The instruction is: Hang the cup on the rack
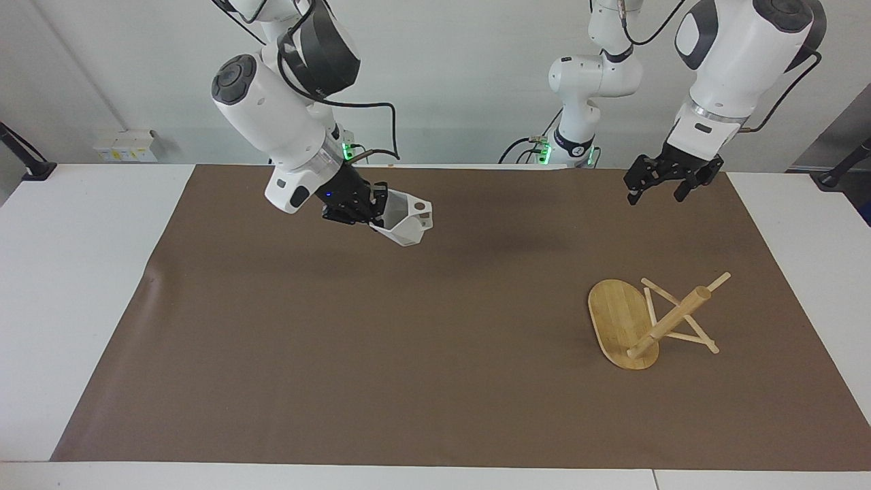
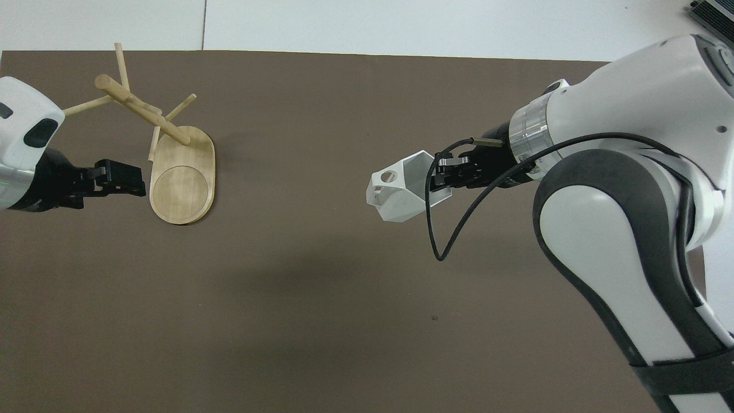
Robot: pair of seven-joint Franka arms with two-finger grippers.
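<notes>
The white faceted cup [image 1: 406, 222] is held tilted in the air by my right gripper [image 1: 371, 209], which is shut on its rim wall. The cup's handle with the round hole points away from the gripper. The gripper and cup are over the mat's middle, in its part nearer the robots. In the overhead view the cup [image 2: 398, 194] and right gripper [image 2: 439, 175] show the same. The bamboo rack [image 1: 622, 331] stands upright on its flat base at the left arm's end, post [image 1: 670, 321] pointing up. My left gripper [image 1: 653, 197] is open and empty, in the air over the mat beside the rack [image 2: 182, 178].
A brown mat [image 1: 435, 354] covers most of the white table [image 1: 75, 286]. The rack's thin pegs [image 1: 687, 337] stick out from the post, up off the mat. The right arm's cable [image 2: 453, 229] loops below its wrist.
</notes>
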